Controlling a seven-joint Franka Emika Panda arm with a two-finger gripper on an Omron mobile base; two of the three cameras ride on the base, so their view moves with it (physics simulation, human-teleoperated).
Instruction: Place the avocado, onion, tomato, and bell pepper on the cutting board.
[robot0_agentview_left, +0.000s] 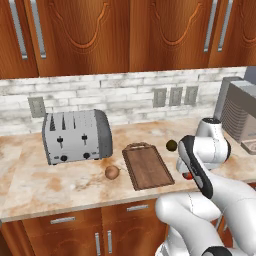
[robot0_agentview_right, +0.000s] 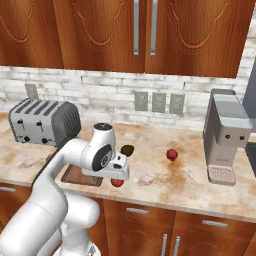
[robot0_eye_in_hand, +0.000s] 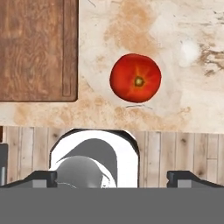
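The flat dark brown wooden cutting board (robot0_agentview_left: 147, 165) with a raised rim and a handle loop at its far short end lies bare on the mottled beige stone counter (robot0_agentview_left: 45, 182), just right of the brushed-steel four-slot toaster (robot0_agentview_left: 76, 135). The small tan-brown onion (robot0_agentview_left: 112, 172) sits on the counter just beside the board's left long edge, apart from it. The dark olive-green, nearly black avocado (robot0_agentview_left: 171, 145) rests behind the board's far right corner, near the white arm's wrist. The round red tomato (robot0_eye_in_hand: 135, 78) lies on the counter near its front edge, to the right of the board and clear of its rim; in the hand view it shows from above, with a small pale stem scar at its middle. The gripper (robot0_eye_in_hand: 111, 177) hovers over the counter's front edge above the tomato, its two dark fingertips (robot0_eye_in_hand: 41, 178) spread wide apart with nothing between them. Farther right on the counter, a second small red round fruit (robot0_agentview_right: 172, 154) lies well apart from the others, between the avocado and the grey coffee machine (robot0_agentview_right: 226, 141) that stands against the white brick wall.
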